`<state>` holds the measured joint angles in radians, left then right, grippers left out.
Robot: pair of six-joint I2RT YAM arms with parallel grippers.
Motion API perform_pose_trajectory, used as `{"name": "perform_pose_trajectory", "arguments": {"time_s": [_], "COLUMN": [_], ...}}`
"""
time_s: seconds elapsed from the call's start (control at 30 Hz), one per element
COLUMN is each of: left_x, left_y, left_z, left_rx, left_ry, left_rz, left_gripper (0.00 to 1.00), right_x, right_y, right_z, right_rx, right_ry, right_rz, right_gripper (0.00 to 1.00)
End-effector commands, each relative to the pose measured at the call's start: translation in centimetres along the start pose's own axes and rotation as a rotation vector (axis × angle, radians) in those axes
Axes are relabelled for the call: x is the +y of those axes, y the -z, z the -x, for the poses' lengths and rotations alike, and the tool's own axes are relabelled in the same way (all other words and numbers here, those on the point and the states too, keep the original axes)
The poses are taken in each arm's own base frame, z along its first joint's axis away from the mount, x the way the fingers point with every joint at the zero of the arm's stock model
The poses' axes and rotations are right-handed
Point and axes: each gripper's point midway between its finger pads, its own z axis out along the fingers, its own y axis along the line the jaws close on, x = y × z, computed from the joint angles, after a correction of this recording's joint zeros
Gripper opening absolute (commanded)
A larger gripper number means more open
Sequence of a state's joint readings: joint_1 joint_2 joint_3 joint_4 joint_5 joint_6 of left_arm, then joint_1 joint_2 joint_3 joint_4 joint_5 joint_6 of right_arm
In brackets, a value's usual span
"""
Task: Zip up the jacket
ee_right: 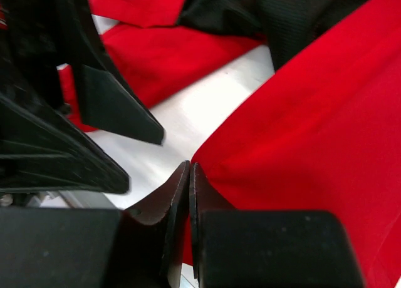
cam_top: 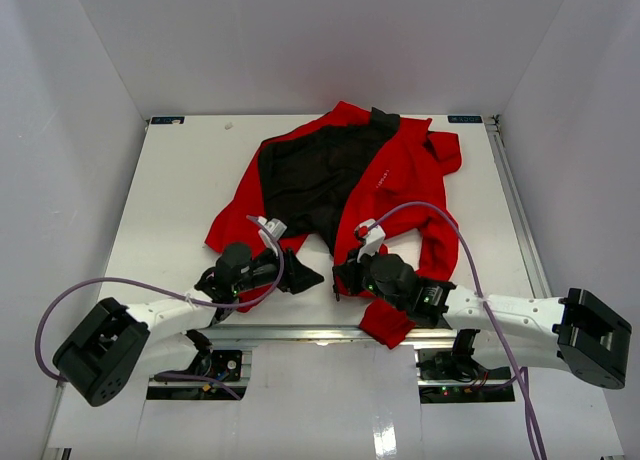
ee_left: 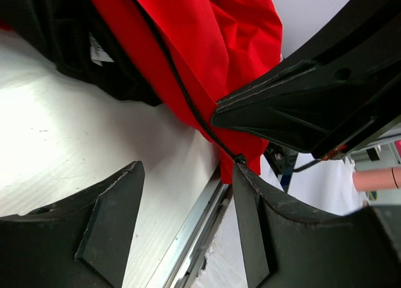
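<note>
Right wrist: right gripper (ee_right: pixel 188 166) is fully closed, a sliver of red in the slit between its fingers, so it's pinching the jacket (cam_top: pixel 400 180) at the front edge near the hem. Left gripper (ee_left: pixel 187 173) stands wide with nothing between the jaws, only bare table (cam_top: pixel 180 180) under the gap. One of its fingertips (ee_left: pixel 239 175) sits right at the low end of the zipper (ee_left: pixel 188 100), just beside the right gripper's tip.

Count: one jacket, two grippers, two arms, two purple cables (cam_top: pixel 462 250).

Jacket lies mid-table, spread open, with the black lining (cam_top: pixel 310 175) up. Small white lettering shows on the red panel on the right. The end of a sleeve hangs over the near edge, past the metal rail (ee_left: pixel 194 231). The right gripper's body blocks much of the hem in the left wrist view, and the left gripper's fingers block the left side of the right wrist view.

Both arms reach in low from the outer corners, forearms near level, wrists angled inward. The grippers meet nose to nose at the hem, just above the near edge.
</note>
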<state>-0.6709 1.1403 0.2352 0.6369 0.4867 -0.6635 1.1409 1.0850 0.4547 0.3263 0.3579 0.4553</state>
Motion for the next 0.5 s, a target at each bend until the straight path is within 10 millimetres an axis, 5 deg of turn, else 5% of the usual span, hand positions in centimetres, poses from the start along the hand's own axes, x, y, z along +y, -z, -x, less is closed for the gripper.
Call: {"name": "perform_pose_trajectory", "arguments": {"time_s": [0.0,0.47], "left_x": [-2.0,-2.3], "left_y": [-0.6,-1.6], "left_z": [-0.3,-1.4], "left_rx": [0.016,0.054], "left_ry": [-0.048,-0.026], "left_rz": [-0.098,-0.123], "left_gripper": [0.68,0.68], "right_x": [2.7,2.4], "right_y": [0.4,-0.1], "right_z": [2.2,0.6], "right_rx": [-0.096,-0.076], "right_ry": [-0.035,-0.043], "right_rz": [0.145,0.152], "right_gripper": [0.08,0.08]}}
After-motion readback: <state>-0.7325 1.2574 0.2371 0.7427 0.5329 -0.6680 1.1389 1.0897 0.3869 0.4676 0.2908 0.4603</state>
